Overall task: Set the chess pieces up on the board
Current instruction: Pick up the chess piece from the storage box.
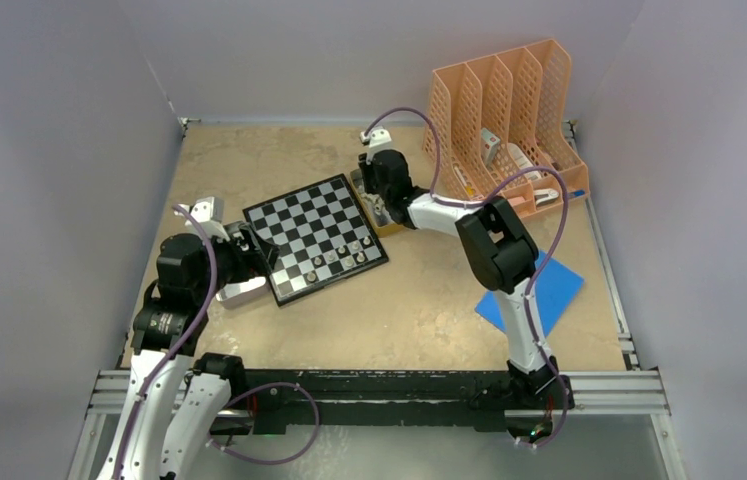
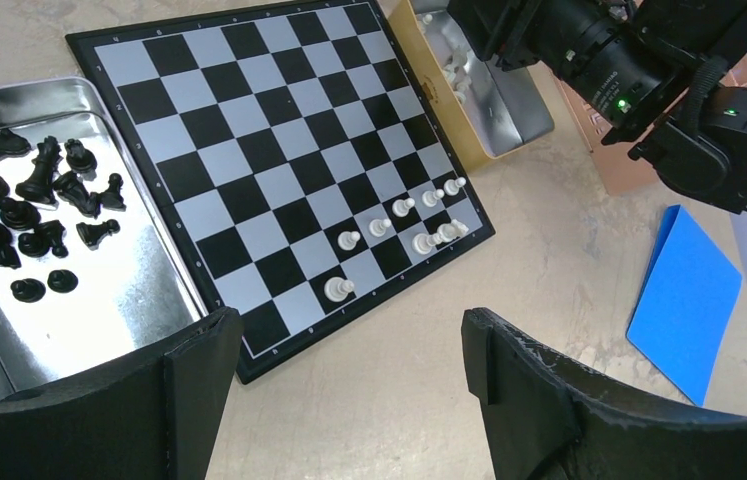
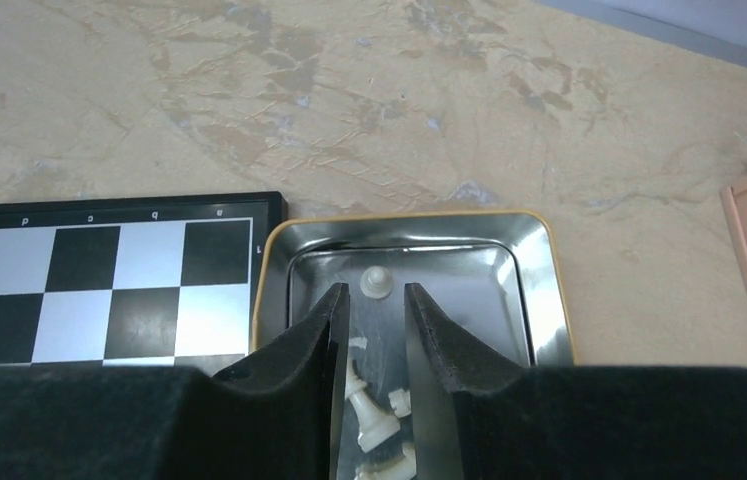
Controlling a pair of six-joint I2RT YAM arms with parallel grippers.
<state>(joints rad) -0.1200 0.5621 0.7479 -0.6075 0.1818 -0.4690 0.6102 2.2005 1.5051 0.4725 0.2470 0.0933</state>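
Observation:
The board [image 1: 314, 235] lies flat between the arms, with several pale chess pieces [image 2: 404, 207] standing along its near right edge. Black chess pieces [image 2: 29, 210] lie loose in a shiny tray [image 2: 119, 290] left of the board. My left gripper [image 2: 349, 325] hangs wide open over the board's left edge, holding nothing. My right gripper [image 3: 377, 295] is lowered into a yellow-rimmed metal tray [image 3: 539, 290] beside the board [image 3: 99, 290]. Its jaws stand a narrow gap apart. A pale pawn [image 3: 376, 282] stands just past the tips, and a pale piece [image 3: 369, 410] lies on the tray floor between the fingers.
An orange file rack [image 1: 509, 120] stands at the back right, close behind the right arm. A blue sheet [image 1: 534, 290] lies on the table at the right. Grey walls close in the table on three sides.

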